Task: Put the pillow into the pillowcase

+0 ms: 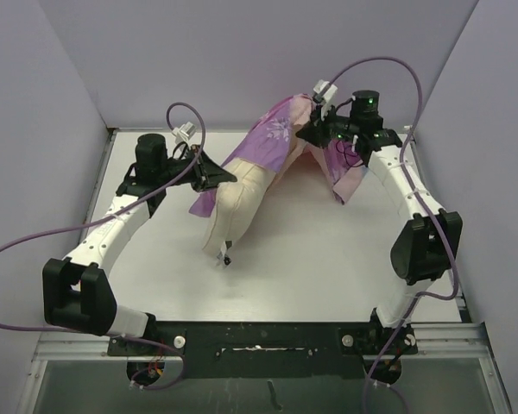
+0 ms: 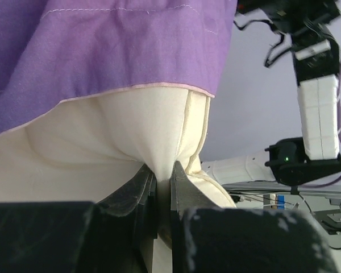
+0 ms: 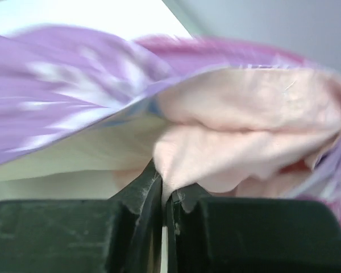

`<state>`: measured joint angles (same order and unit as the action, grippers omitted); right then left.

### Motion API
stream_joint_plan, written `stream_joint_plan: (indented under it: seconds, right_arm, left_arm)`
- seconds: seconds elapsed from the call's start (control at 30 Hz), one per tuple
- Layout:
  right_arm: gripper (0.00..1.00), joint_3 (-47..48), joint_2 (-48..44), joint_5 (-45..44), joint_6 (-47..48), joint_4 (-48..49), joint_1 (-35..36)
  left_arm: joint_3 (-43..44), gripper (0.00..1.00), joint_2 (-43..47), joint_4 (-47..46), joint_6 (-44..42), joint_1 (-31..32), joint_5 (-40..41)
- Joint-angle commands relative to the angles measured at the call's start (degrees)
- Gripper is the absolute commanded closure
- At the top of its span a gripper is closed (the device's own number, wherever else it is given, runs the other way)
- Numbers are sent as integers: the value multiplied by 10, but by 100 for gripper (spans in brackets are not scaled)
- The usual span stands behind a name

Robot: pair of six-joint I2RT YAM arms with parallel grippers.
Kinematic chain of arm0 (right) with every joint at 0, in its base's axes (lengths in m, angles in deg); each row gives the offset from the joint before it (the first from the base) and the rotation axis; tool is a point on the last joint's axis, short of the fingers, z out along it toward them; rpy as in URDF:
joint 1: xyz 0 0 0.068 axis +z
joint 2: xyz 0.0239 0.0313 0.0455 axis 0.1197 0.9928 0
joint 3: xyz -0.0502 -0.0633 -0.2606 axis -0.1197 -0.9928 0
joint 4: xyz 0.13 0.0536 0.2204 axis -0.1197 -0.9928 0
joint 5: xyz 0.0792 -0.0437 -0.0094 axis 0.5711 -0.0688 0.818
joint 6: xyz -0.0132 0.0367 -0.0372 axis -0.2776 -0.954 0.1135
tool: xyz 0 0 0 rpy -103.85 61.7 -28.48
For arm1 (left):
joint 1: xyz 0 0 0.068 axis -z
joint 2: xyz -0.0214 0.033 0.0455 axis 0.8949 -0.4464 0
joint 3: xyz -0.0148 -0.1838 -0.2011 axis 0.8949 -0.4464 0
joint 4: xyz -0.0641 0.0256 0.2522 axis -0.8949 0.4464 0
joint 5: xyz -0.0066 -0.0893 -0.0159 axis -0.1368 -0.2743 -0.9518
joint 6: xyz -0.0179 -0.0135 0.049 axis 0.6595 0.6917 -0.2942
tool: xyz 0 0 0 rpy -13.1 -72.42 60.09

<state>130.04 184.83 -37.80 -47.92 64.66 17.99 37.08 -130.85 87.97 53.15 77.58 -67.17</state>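
Overhead view of a white tabletop point(image 1: 319, 267) with two robot arms reaching in from the near edge. The cream-beige pillow point(image 1: 235, 205) stands slanted near the centre. Its lower end rests on the tabletop toward 6 o'clock and its upper end leans toward 1 o'clock. The purple-pink pillowcase point(image 1: 274, 136) is draped over that upper end. The rest of the pillowcase trails off toward 3 o'clock, showing its pale pink reverse.

The left gripper point(image 1: 221, 177) sits at the pillow's 9 o'clock side. In the left wrist view it is closed, pinching a fold of the cream pillow just under the hem of the pillowcase. The right gripper point(image 1: 314, 129) is at 1 o'clock, raised off the tabletop. In the right wrist view it is clamped on a bunch of the pillowcase's pale pink inner fabric, near the opening. That view is blurred, so finer detail is lost.

As for progress, the task looks partly done. The mouth of the pillowcase is over the top of the pillow, and the hem crosses it roughly a third of the way down. The lower part is bare and outside the sleeve. What probably remains is to draw the pillowcase down toward 7 o'clock, or push the pillow deeper, until the whole pillow is covered. How deep the hidden end reaches cannot be seen.
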Motion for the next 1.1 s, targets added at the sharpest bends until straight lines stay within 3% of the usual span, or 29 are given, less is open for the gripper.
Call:
stream_joint_plan:
  seconds: [0.0,0.13,0.23,0.33,0.5,0.63,0.73,0.8,0.9,1.07]
  right_arm:
    - [100,83,-87,170,40,-11,71]
    - [100,100,-80,168,52,-45,171]
    - [100,57,-82,96,82,-59,198]
    - [100,24,-75,34,68,-52,167]
    - [100,21,-87,1,74,-50,104]
    - [100,27,-106,22,94,-62,105]
    - [100,10,-134,91,129,-94,169]
    - [100,-18,-155,122,132,-94,248]
    - [100,-44,-170,126,131,-81,329]
    - [100,-17,-133,41,120,-54,315]
  left_arm:
    - [25,100,-2,-97,17,-17,4]
    - [37,100,-24,-127,46,-18,-15]
    - [26,100,-17,-132,47,-18,-16]
    - [-13,100,-1,-157,65,-26,-13]
    - [-90,100,26,-211,109,-48,0]
    - [-122,100,23,-232,130,-65,4]
    - [-126,100,9,-239,136,-67,2]
    - [-127,100,-3,-255,148,-67,-4]
    - [-127,100,-14,-283,174,-66,-12]
    - [-140,100,-2,-296,181,-65,-24]
